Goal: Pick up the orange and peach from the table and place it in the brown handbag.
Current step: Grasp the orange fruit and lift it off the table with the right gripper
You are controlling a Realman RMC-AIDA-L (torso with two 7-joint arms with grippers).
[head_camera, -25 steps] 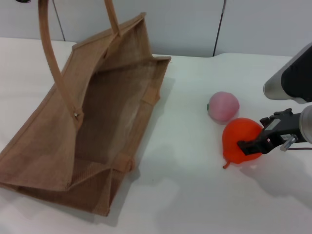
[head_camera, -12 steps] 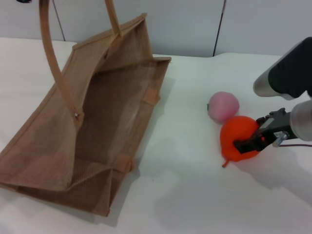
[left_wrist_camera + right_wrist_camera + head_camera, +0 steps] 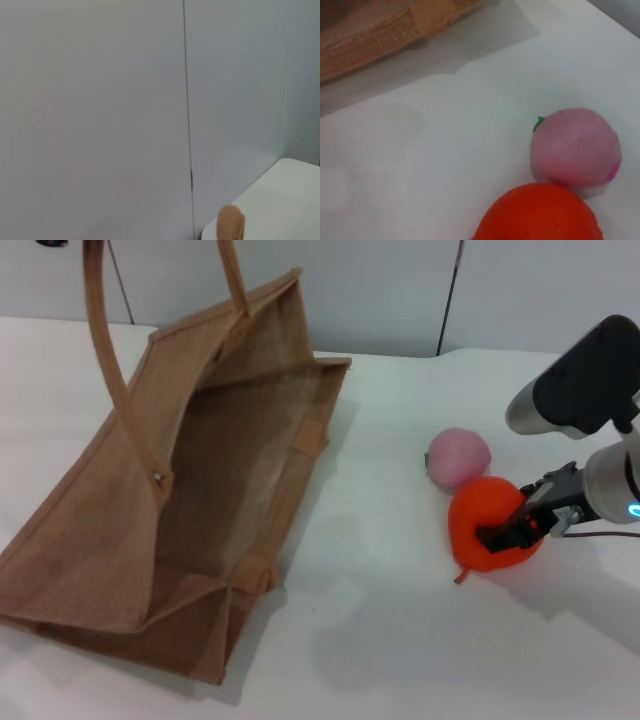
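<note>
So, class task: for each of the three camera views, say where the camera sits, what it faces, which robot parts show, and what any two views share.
Head view: from the robot's head, looking down at the table, brown handbag, peach and orange; the right gripper shows, open at the orange.
Left wrist view: faces a wall panel; a handbag strap tip shows, no gripper.
Right wrist view: close above the orange and peach; no fingers visible.
Head and right wrist views share both fruits and the handbag.

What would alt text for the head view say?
The right gripper is open at the orange on the white table, with the peach touching it just behind. The brown handbag lies open to their left.
</note>
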